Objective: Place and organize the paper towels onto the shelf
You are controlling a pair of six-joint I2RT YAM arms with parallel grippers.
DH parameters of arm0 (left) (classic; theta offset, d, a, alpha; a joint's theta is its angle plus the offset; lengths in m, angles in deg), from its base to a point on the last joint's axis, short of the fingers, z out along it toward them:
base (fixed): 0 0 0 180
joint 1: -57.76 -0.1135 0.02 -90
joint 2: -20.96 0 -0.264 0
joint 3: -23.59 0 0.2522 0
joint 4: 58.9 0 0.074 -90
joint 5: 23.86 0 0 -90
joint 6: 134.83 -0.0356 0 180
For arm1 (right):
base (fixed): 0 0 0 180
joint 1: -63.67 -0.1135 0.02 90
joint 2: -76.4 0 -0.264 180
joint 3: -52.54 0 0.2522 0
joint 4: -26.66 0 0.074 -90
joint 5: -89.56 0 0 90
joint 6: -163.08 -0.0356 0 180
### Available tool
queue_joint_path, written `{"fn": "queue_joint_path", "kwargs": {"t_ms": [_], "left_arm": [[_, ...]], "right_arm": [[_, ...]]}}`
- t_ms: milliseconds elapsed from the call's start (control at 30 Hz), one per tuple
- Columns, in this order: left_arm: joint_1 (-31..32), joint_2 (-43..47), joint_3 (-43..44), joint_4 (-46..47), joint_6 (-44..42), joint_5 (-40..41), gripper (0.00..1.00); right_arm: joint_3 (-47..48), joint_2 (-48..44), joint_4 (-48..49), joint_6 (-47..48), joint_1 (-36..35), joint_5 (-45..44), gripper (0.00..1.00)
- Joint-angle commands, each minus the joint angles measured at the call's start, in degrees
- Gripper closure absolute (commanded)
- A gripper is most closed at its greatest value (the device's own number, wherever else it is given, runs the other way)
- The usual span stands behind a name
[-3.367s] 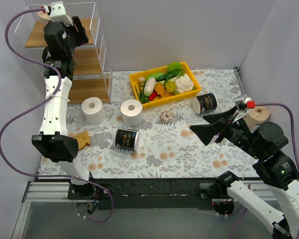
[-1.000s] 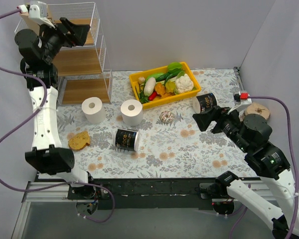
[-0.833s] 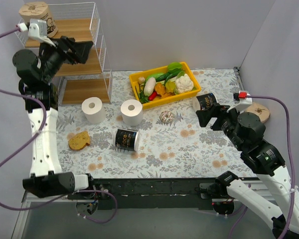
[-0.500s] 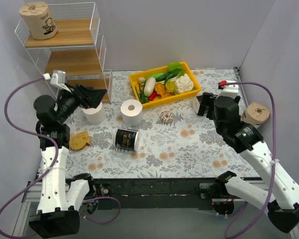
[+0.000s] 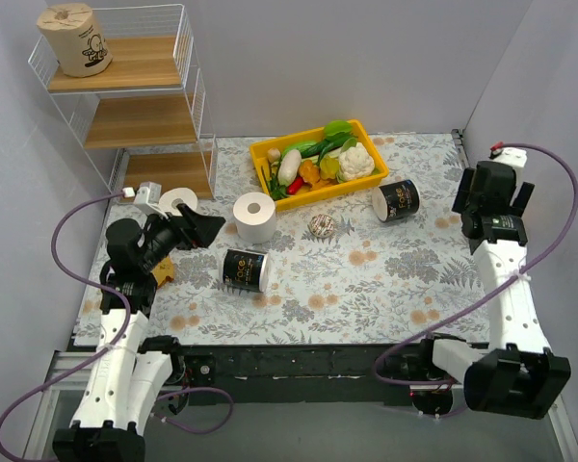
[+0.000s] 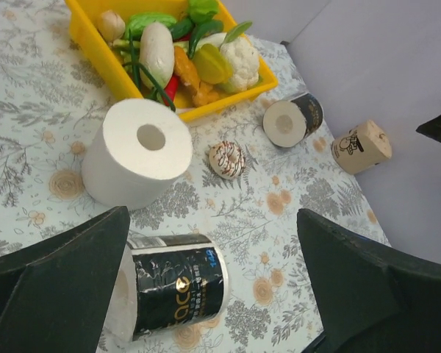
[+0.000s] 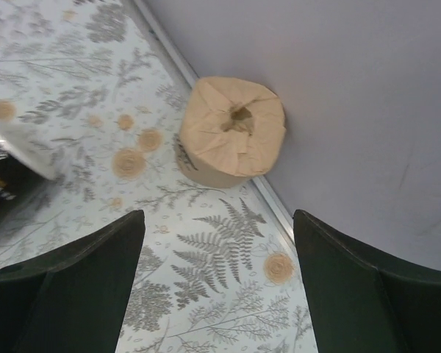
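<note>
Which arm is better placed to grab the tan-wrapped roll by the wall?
Right. Its open end effector points straight at the tan roll; the left end effector is far off, over a black roll.

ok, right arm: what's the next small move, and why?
Probably advance the right gripper onto the tan paper-wrapped cylindrical roll. Its jaws stand open and empty, the roll sits centred just ahead of them beside the wall, and it is not yet on the white wire shelf.
</note>
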Motion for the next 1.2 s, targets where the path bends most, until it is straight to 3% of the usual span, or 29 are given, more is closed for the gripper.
{"fn": "queue_joint_path", "kwargs": {"t_ms": [0, 100, 567, 833, 1167], "left_arm": [[3.23, 0.44, -3.24, -0.79, -2.55, 5.26, 0.02], [5.17, 0.35, -2.54, -1.85, -3.7, 6.75, 0.02], [6.84, -2.63, -1.92, -1.68, -3.53, 5.53, 0.02], [7.37, -4.57, -1.57, -1.41, -3.79, 5.71, 0.02], [7.37, -5.01, -1.31, -1.85, -4.49, 7.11, 0.02]], "right_arm": [[0.62, 5.26, 2.59, 3.29, 8.74, 6.73, 0.11], [1.84, 8.6, 1.72, 4.87, 11.03, 4.98, 0.11], [7.03, 18.98, 5.32, 2.49, 15.16, 13.75, 0.15], [17.04, 28.83, 0.14, 1.88, 16.31, 18.94, 0.14], [15.73, 33.75, 2.95, 2.41, 17.8, 24.92, 0.16]]}}
